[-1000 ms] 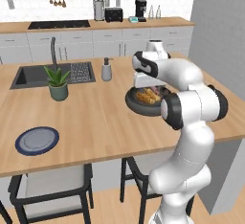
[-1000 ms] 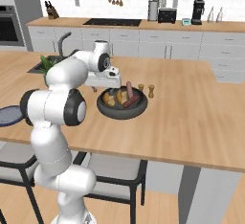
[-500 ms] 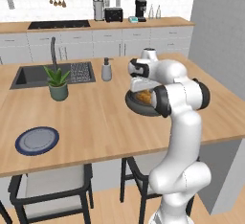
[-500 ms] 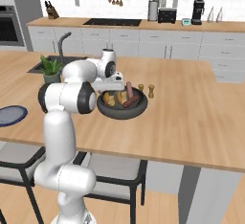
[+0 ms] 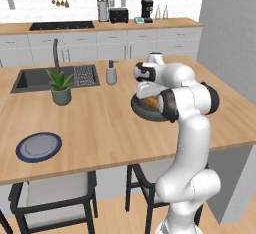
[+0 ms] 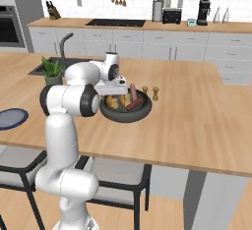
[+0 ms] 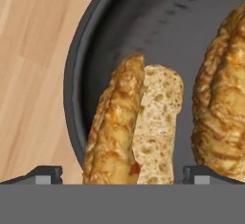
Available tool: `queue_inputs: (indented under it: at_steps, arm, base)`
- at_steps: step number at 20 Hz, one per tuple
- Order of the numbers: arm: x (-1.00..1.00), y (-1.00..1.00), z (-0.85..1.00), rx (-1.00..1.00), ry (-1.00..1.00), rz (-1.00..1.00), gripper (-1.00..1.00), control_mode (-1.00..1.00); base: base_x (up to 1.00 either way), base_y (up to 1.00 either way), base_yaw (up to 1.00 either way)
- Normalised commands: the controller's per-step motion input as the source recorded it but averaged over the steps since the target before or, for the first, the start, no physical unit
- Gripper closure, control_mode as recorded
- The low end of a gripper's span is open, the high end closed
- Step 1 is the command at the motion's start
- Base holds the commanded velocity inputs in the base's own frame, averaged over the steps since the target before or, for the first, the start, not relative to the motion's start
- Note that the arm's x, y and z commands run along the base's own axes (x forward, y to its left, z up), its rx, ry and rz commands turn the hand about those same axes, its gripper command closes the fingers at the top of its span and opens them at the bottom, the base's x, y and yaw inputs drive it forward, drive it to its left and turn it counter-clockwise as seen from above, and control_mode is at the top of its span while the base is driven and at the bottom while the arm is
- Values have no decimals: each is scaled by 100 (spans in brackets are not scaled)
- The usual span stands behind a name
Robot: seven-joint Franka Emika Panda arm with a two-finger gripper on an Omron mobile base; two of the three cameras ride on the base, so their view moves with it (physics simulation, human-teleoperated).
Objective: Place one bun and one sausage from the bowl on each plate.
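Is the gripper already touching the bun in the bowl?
Apart. In the hand view the open gripper straddles the bun, with a gap visible between each fingertip and the bun.

Wooden counter: bowl, plate, plant.

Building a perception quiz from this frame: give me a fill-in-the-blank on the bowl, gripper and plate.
1. The gripper hangs over the bowl with its jaws ____.
2. Between its fingertips in the hand view lies a ____, cut side showing.
3. The blue plate holds ____ food.
4. The potted plant stands beside the ____.

Missing words: open; bun; no; sink
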Motion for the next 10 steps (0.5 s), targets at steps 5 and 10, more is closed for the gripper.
queue_inputs:
  at_steps: [5,10]
  arm:
    - [-5,0,-21,0,0,4,-100,-100]
    - [0,0,-7,0,0,1,100,-100]
  base:
    - [0,0,0]
    - [0,0,0]
